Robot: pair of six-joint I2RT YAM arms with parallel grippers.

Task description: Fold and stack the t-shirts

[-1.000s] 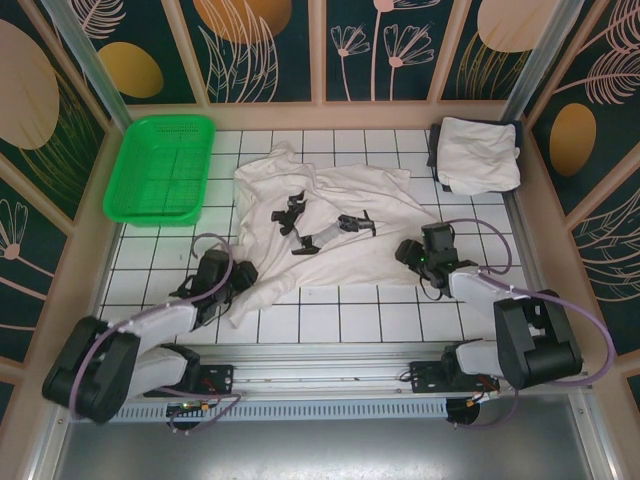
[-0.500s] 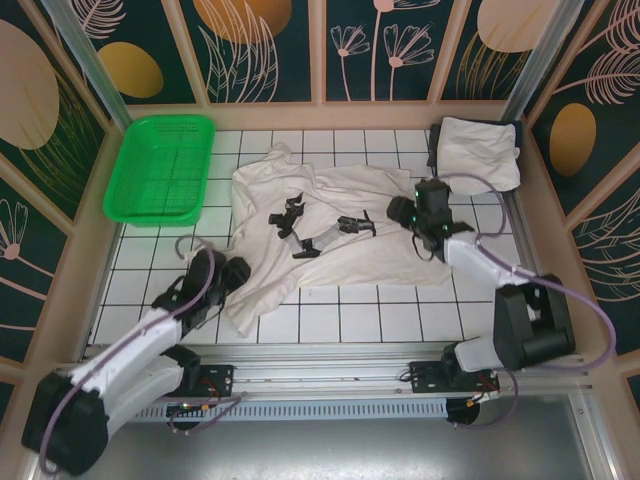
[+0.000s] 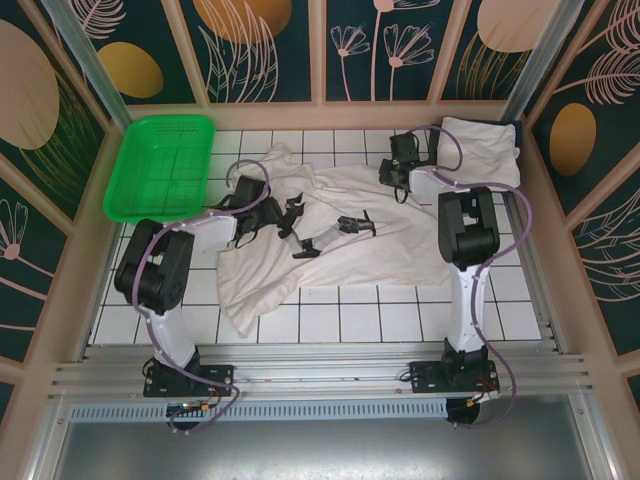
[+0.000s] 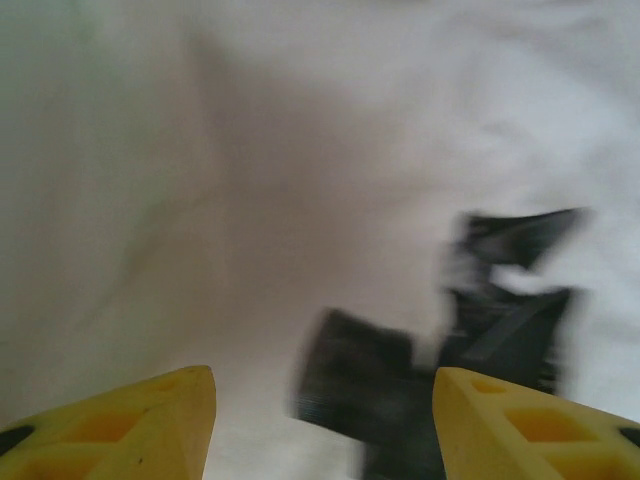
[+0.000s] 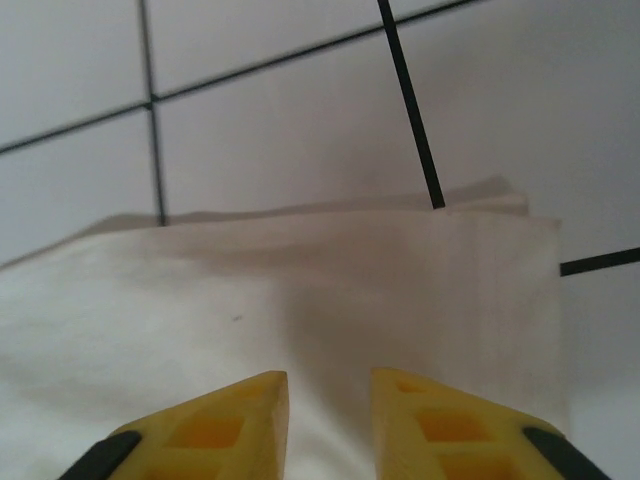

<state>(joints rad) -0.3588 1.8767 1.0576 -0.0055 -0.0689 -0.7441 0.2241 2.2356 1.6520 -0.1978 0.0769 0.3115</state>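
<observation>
An off-white t-shirt lies spread and rumpled across the tiled table, with black shapes on its middle. My left gripper reaches over the shirt's left part. Its jaws are open above the cloth, and a blurred black shape lies just ahead between them. My right gripper is at the shirt's back right corner. Its yellow fingers stand a narrow gap apart on the cloth, just behind a folded hem. A second t-shirt lies folded at the back right.
A green mesh basket stands at the back left. Low walls ring the tiled table. Bare tiles lie beyond the hem in the right wrist view. Both arms stretch far out over the table.
Both arms swung from the shirt's near side to its far side. The left went to the upper left part, the right to the back right corner. The right jaws narrowed and the left stayed open.
</observation>
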